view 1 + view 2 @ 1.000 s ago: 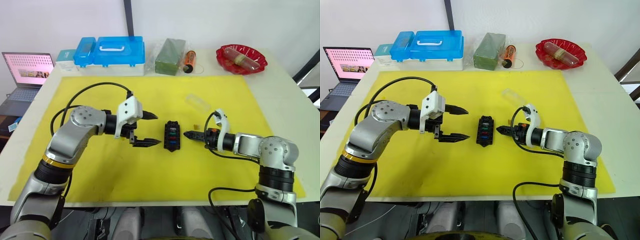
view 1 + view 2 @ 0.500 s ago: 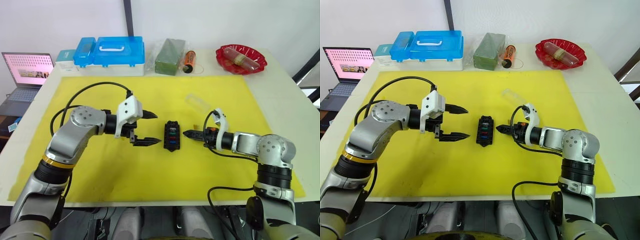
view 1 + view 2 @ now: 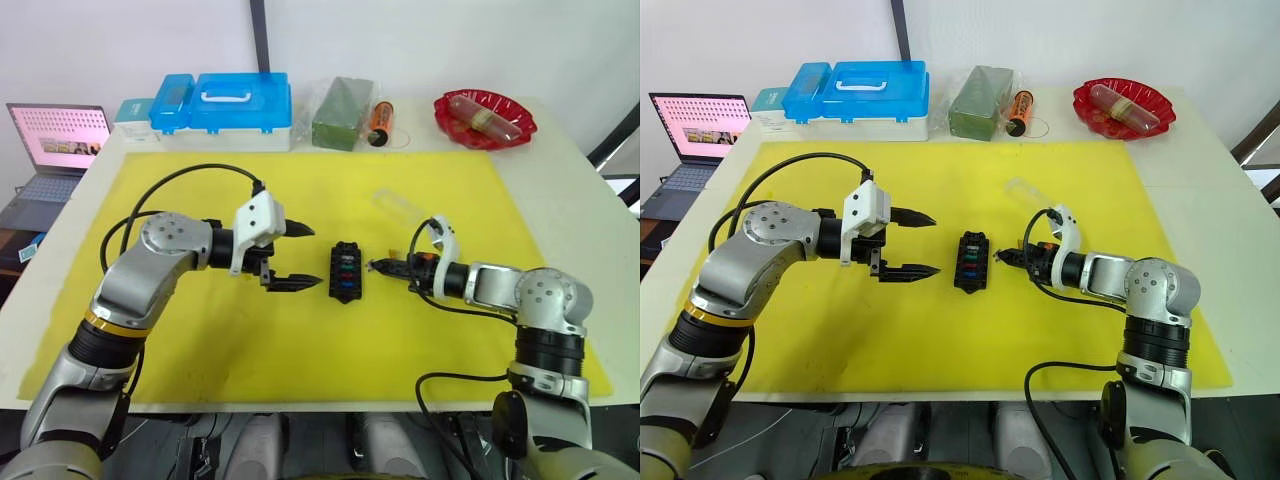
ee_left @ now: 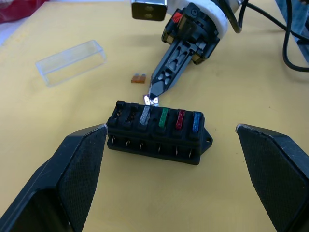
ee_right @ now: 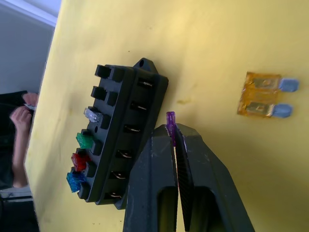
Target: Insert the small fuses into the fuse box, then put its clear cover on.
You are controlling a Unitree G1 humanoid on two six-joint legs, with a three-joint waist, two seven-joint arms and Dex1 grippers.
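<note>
Black fuse box [image 4: 155, 131], four fuses [image 4: 169, 119] seated

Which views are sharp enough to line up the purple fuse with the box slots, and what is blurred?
Right wrist view: the tiny purple blade fuse pinched in the right gripper and the black slotted fuse box are crisp. Left wrist view: the box slots are sharp, but the left gripper's own black fingers are soft. Eye views: evenly lit, though the purple fuse is too small to make out well.

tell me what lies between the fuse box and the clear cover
The orange fuse lies there on the mat, between fuse box and clear cover, in the left wrist view.
</note>
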